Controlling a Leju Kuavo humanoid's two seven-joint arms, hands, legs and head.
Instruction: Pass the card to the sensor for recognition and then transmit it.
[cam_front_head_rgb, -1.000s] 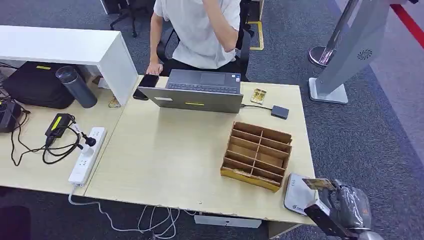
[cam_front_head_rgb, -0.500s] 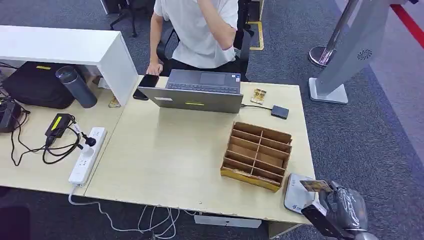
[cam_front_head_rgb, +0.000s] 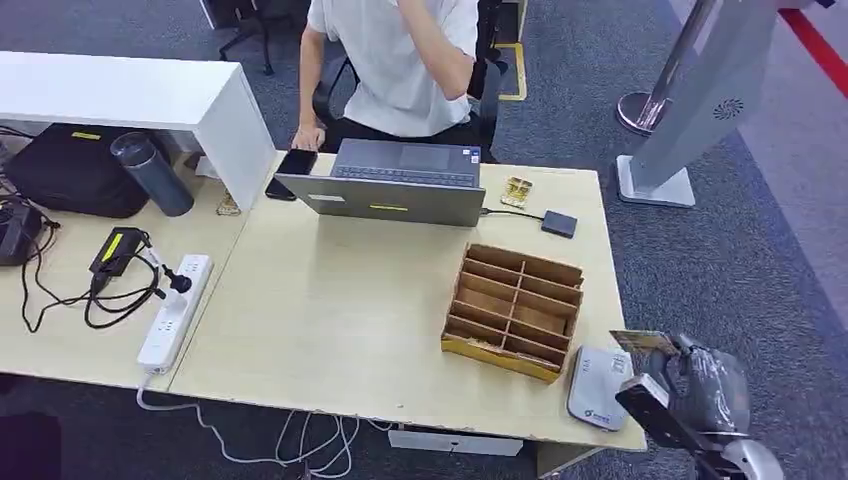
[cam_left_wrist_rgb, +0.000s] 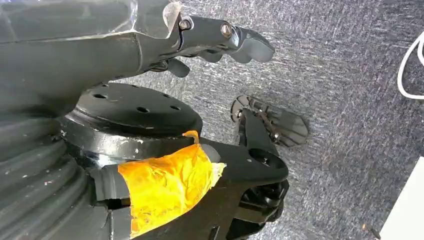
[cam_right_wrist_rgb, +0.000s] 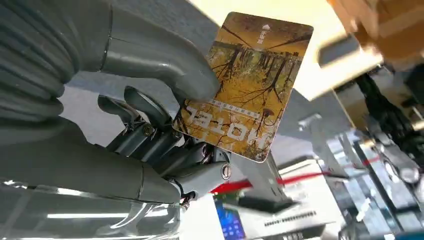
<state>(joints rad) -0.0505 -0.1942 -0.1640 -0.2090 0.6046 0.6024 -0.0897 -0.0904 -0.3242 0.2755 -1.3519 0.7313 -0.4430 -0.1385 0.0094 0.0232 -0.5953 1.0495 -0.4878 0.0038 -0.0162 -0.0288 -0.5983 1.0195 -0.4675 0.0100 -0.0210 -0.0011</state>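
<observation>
My right hand (cam_front_head_rgb: 705, 385) pinches the card (cam_front_head_rgb: 642, 341) between thumb and fingers, just beside the sensor (cam_front_head_rgb: 597, 387) on the tabletop (cam_front_head_rgb: 350, 310) corner. Left hand (cam_left_wrist_rgb: 220, 40) hangs over the floor, fingers open, holding nothing.

A counter (cam_front_head_rgb: 330, 320) runs across the view. A laptop (cam_front_head_rgb: 390, 182) sits at its far edge, with a seated person (cam_front_head_rgb: 400, 60) behind it. A divided rack (cam_front_head_rgb: 515, 310) stands on the right part of the counter, nearer than the laptop. The sensor (cam_front_head_rgb: 597, 387) lies at the near right corner, just right of the rack. The right hand (cam_front_head_rgb: 700, 385) is off the counter's right edge, beside the sensor, holding a card (cam_front_head_rgb: 642, 342). A power strip (cam_front_head_rgb: 175, 310) lies at the left.
</observation>
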